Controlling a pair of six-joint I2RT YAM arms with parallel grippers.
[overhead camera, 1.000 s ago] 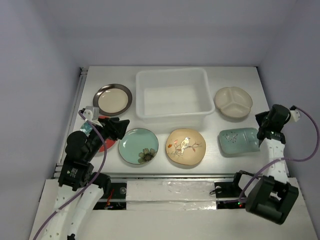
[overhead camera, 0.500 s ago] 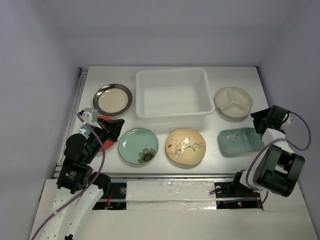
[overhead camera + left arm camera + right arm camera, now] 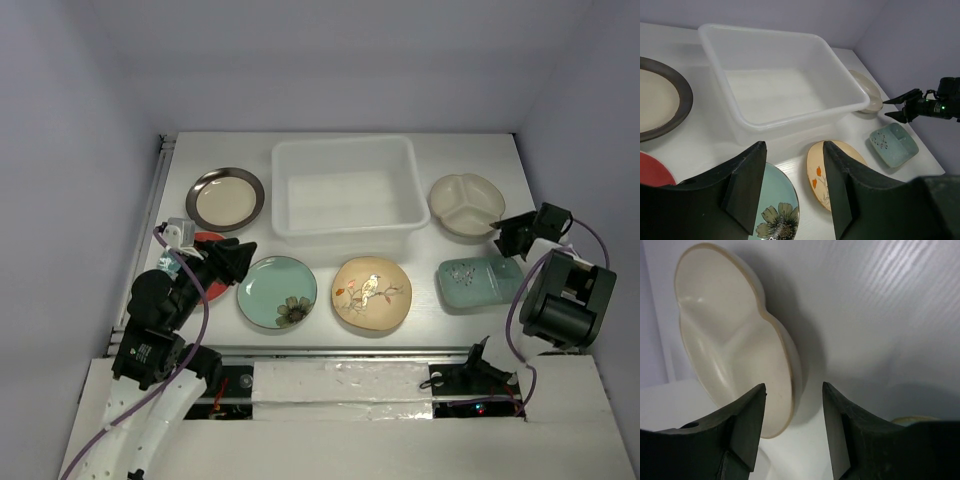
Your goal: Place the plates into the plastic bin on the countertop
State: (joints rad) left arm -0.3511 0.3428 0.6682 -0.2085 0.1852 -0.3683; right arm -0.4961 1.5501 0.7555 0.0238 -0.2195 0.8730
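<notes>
Right fingers wide, empty, facing cream divided plate; left fingers wide, near teal plate, bin beyond.

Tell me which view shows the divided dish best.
Top external: the divided dish lies almost whole, three compartments visible. Right wrist shows it close, its lower part hidden. Left wrist shows only its edge behind the bin.

White table is carrying the plastic bin at back-centre. Dark-rimmed plate is sitting left of it, divided dish right. Red plate, teal flower plate, bird plate and green dish are lying in a row in front of it.
</notes>
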